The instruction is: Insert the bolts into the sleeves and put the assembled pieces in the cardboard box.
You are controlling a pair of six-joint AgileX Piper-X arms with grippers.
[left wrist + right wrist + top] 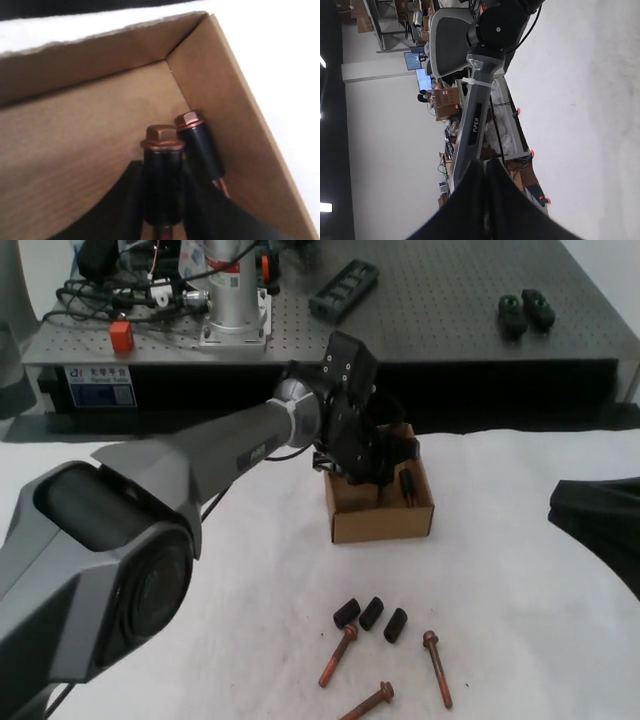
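Observation:
My left gripper (162, 172) is down inside the cardboard box (235, 100), shut on an assembled piece (161, 150): a black sleeve with a copper bolt head sticking out. A second assembled piece (198, 142) lies beside it against the box wall. From above, the left gripper (383, 476) hangs over the cardboard box (380, 522), with an assembled piece (408, 485) visible inside. Three loose black sleeves (371, 614) and three copper bolts (338, 656) lie on the white cloth in front of the box. My right gripper (486, 165) is shut with nothing in it.
The right arm (600, 525) sits at the right edge of the cloth, away from the parts. A dark bench (440, 300) behind carries a black tray (343, 288), cables and an arm base (235, 300).

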